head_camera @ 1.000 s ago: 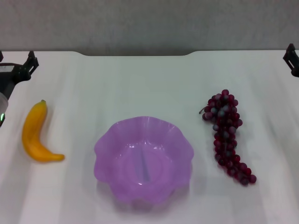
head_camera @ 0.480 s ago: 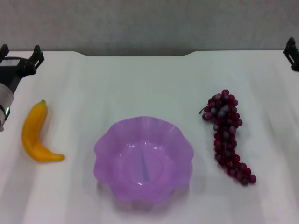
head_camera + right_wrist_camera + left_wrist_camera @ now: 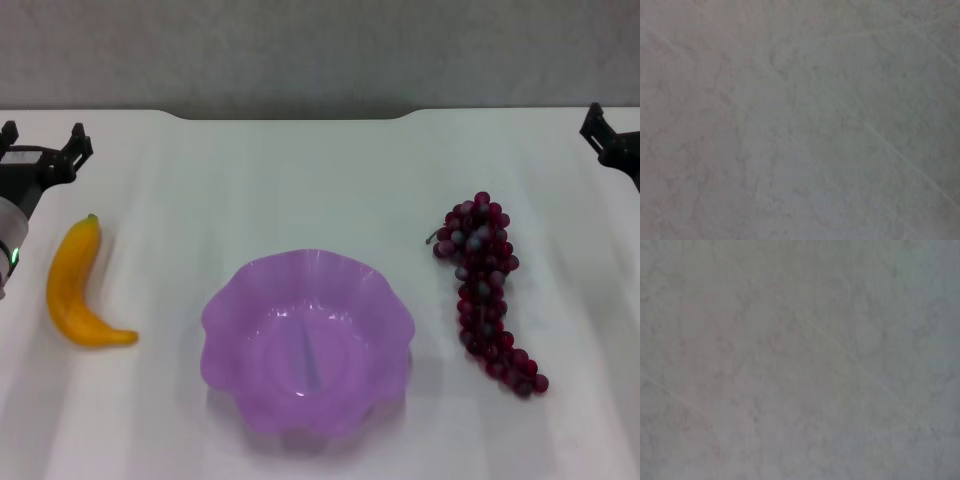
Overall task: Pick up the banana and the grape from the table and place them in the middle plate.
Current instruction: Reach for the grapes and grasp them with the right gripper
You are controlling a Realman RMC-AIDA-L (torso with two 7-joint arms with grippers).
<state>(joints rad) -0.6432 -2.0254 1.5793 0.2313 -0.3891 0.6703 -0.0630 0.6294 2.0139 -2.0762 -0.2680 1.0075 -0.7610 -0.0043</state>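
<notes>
Looking down from the head view, we list the banana [image 3: 76, 290] at nine o'clock of the middle plate [image 3: 225, 300] and the grape [image 3: 485, 285] at three o'clock, both lying on the table [image 3: 300, 180] and apart from the plate; the left gripper [image 3: 42, 150] hangs spread and empty beyond the banana's tip, while the right gripper [image 3: 605, 135] sits at the far right edge, also open and empty. In both wrist views we find only a blank mottled grey surface, no fruit or fingers. We judge the banana light, stiff and smooth, best pinched across its thick middle, and the grape loose and floppy, best held around its broad upper cluster.
</notes>
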